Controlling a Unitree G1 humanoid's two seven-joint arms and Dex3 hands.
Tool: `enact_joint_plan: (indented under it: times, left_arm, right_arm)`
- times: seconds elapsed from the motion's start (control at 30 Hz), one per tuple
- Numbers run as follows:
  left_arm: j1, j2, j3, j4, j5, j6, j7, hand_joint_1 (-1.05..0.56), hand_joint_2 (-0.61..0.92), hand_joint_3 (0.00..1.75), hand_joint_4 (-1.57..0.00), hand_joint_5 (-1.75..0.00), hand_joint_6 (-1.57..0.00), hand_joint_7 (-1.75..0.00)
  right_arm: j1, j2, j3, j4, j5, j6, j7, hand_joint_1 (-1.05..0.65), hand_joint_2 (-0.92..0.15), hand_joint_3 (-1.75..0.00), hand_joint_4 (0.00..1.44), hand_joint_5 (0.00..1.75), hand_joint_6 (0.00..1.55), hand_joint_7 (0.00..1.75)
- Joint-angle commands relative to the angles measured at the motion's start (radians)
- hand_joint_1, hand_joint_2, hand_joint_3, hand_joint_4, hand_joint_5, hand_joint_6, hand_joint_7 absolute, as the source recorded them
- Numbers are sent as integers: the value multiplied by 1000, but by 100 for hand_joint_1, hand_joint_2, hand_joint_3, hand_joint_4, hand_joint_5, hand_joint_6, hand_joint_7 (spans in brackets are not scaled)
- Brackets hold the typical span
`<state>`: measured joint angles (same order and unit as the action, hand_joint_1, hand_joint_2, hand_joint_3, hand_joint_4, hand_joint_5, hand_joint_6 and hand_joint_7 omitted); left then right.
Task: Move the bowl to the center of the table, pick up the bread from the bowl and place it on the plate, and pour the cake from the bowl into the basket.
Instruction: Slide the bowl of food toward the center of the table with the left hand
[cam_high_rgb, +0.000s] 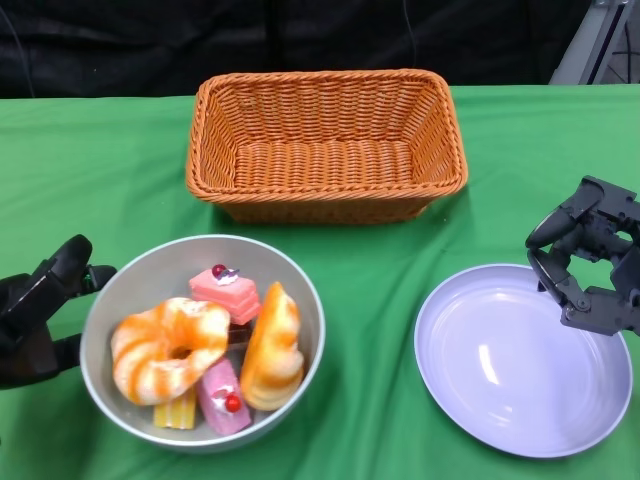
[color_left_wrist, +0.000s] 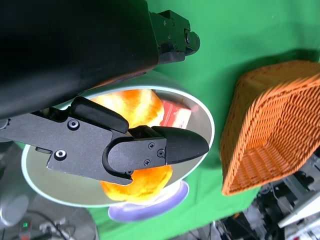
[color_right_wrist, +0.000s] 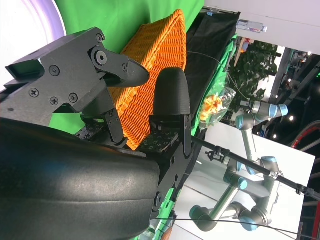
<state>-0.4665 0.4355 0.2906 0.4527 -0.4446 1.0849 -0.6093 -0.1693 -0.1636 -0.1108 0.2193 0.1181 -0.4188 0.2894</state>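
A grey metal bowl (cam_high_rgb: 150, 270) stands at the front left of the green table. It holds a ring-shaped bread (cam_high_rgb: 165, 350), a long twisted bread (cam_high_rgb: 272, 350), a pink cake with a cherry (cam_high_rgb: 225, 290), a second pink cake (cam_high_rgb: 225, 400) and a yellow slice (cam_high_rgb: 177, 412). My left hand (cam_high_rgb: 40, 315) sits just left of the bowl, fingers apart, holding nothing. In the left wrist view its fingers (color_left_wrist: 170, 147) reach over the bowl's rim (color_left_wrist: 207, 125) and the bread (color_left_wrist: 130, 107). My right hand (cam_high_rgb: 590, 255) hovers shut over the far right edge of the empty lavender plate (cam_high_rgb: 510, 370).
An empty orange wicker basket (cam_high_rgb: 325, 160) stands at the back centre, behind the bowl. Green cloth lies bare between the bowl and the plate. The basket (color_right_wrist: 155, 50) also shows past my right hand's fingers (color_right_wrist: 172, 97). Beyond the table are other robot arms.
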Motion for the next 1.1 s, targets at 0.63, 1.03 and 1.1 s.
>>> enact_joint_plan:
  times: [0.63, 1.03, 1.1]
  left_arm:
    - [102, -98, 84, -280, -159, 181, 116, -66, 92, 52, 0, 0, 0, 0]
    - [98, -148, 70, -294, -170, 175, 142, -62, 92, 54, 0, 0, 0, 0]
    - [100, -161, 65, -295, -165, 157, 148, -61, 92, 54, 0, 0, 0, 0]
  right_arm:
    - [-5, -14, -7, -5, 0, -4, -7, -11, -58, -86, 73, 164, 68, 129]
    - [-11, -8, -3, -8, -5, -9, -14, -10, -57, -89, 74, 164, 69, 128]
    - [-11, -9, -3, -9, -7, -9, -15, -10, -57, -89, 74, 164, 69, 128]
